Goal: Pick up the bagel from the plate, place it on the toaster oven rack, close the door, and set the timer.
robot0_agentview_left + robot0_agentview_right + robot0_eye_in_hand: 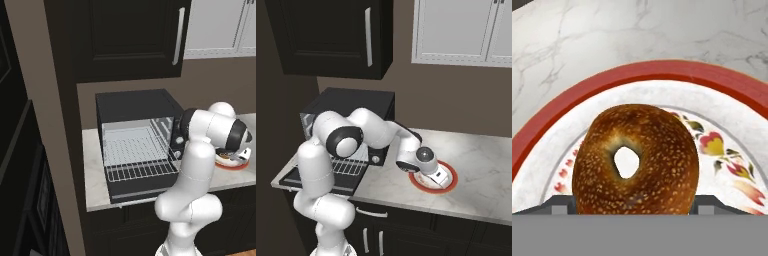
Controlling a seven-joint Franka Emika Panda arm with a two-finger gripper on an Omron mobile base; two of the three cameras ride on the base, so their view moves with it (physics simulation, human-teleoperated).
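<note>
While the gripper (439, 176) is hovering low over the plate (662, 72), the bagel (637, 160) is lying flat between its part-closed fingers, grasp not confirmable.

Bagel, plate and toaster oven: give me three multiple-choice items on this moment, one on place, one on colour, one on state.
1. Where is the bagel?
A. on the plate
B. on the toaster oven rack
C. on the bare counter

2. What colour is the plate's rim?
A. blue
B. red-orange
C. black

3. How is the toaster oven door?
A. shut
B. folded down open
C. taken off

Answers: 1 A, the hand view shows the bagel lying on the patterned plate; 2 B, a red-orange band rings the plate; 3 B, the left base view shows the rack exposed with the door down in front.
</note>
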